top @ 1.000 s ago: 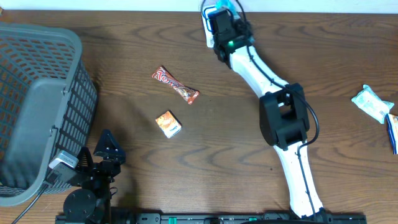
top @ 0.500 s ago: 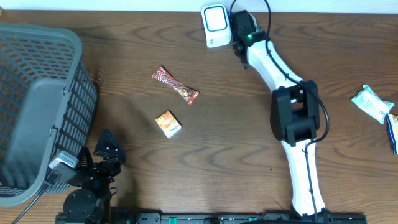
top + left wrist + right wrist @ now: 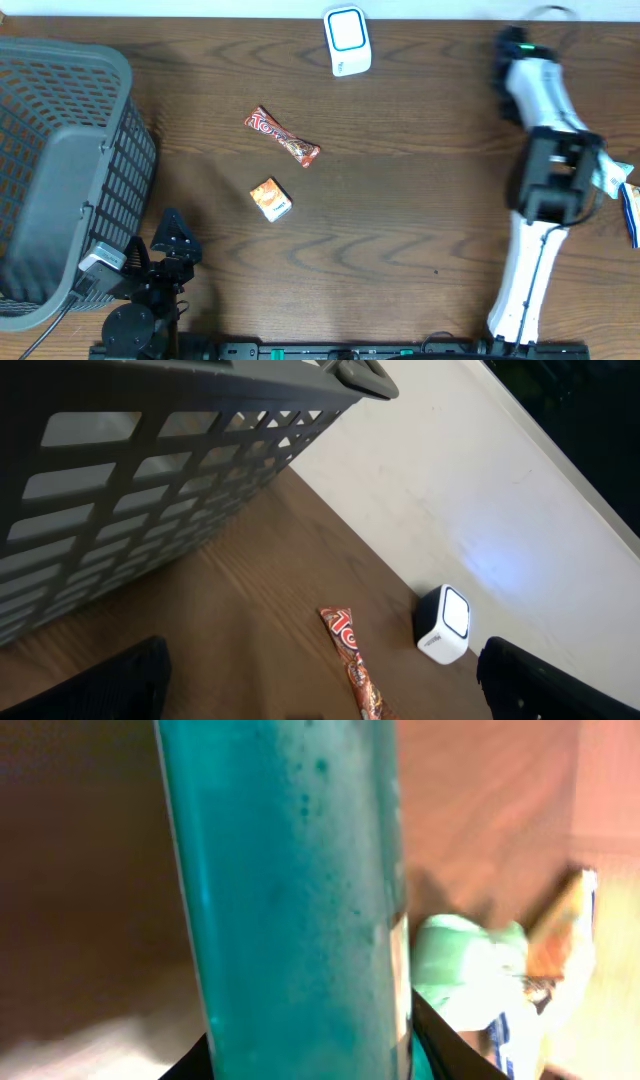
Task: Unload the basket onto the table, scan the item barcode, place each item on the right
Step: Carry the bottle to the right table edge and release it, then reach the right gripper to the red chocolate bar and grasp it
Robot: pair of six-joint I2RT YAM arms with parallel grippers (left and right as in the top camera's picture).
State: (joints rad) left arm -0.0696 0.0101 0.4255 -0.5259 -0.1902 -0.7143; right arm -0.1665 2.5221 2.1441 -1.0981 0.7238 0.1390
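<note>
The teal packet [image 3: 290,890] is in the right claw [image 3: 315,1055], which is closed narrow on it. The packet stands up between the two dark fingers and fills most of the right wrist view. That arm is at the far right of the counter [image 3: 400,220], well apart from the white scanner [image 3: 347,40] at the back edge and near the loose pale packets [image 3: 598,165].

I judge this to be a setting-down step, with the item held low over the counter but not presented to the scanner. It is coming from the scanner. If the scan is done, the next move is to open the claw and let go of the packet. No barcode shows on the visible side.

The left claw [image 3: 320,700] is wide open and empty, high by the grey basket [image 3: 60,170].

Only the right wrist view shows the held packet; from overhead the arm hides it. The overhead view alone gives the layout: a candy bar [image 3: 283,137] and a small orange box [image 3: 271,198] lie apart mid-counter. The left wrist view shows the scanner's front, the candy bar and the basket wall.
</note>
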